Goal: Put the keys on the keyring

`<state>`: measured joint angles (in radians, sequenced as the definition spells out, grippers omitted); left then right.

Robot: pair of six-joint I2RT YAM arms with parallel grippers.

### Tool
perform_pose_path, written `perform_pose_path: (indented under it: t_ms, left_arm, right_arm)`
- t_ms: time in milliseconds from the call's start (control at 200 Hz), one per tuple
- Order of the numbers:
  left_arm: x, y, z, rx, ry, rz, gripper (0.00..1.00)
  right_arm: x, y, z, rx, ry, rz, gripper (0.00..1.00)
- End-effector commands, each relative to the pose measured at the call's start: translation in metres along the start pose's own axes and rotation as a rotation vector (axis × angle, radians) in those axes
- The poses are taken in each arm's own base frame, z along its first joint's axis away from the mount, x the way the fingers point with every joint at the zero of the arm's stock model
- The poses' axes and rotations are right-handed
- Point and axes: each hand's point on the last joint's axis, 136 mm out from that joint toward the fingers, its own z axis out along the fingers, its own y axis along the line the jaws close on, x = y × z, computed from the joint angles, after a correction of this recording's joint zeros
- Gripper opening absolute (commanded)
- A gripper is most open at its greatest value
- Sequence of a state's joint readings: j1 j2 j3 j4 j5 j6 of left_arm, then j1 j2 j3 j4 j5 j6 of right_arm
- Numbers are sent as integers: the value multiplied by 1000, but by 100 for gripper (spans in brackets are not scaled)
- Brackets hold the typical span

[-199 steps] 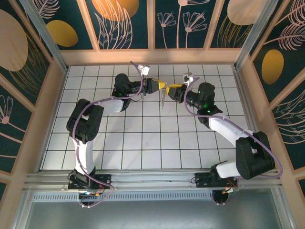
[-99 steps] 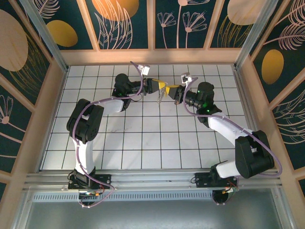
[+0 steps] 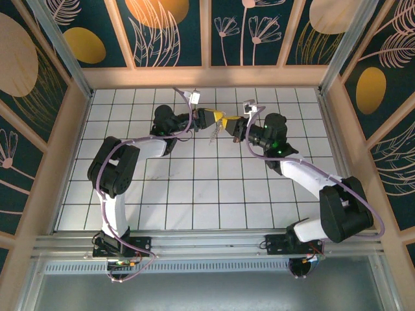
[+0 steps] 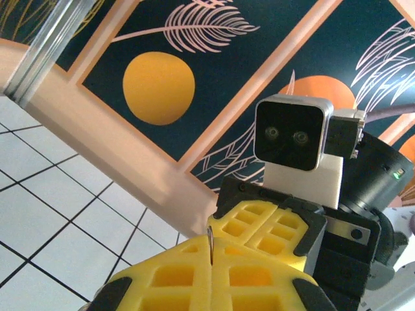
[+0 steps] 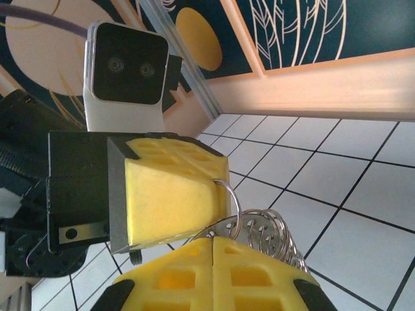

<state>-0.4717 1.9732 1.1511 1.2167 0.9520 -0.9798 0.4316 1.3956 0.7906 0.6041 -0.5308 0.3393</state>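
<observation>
**2 arms meet above the far middle of the table [image 3: 194, 194], the keyring [image 5: 262, 228] pinched between them.**

I have the left gripper [image 3: 220, 118] clamped on a thin loop of the keyring and the right gripper [image 3: 232, 121] closed on the coils just beside it, the rest dangling clear of the tiles. I cannot make out the key or tell whether it sits on the loop. I judge the threading as under way, not finished: the piece needs working round the loop, then both grips must release.
</observation>
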Motion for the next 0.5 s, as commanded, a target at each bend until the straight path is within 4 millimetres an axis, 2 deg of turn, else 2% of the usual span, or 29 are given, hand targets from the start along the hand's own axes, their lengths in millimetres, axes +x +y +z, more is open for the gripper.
perform_pose_path:
  t_ms: [0, 360, 410, 496]
  left_arm:
    - [-21, -37, 6, 64, -72, 88, 0]
    - [-23, -34, 8, 62, -84, 81, 0]
    - [-23, -33, 8, 61, -85, 81, 0]
    - [-23, -33, 8, 59, -86, 81, 0]
  right_arm:
    - [-4, 7, 11, 14, -28, 12, 0]
    - [-3, 15, 25, 33, -15, 15, 0]
    - [-2, 14, 25, 41, -13, 15, 6]
    - [-1, 15, 22, 41, -15, 15, 7]
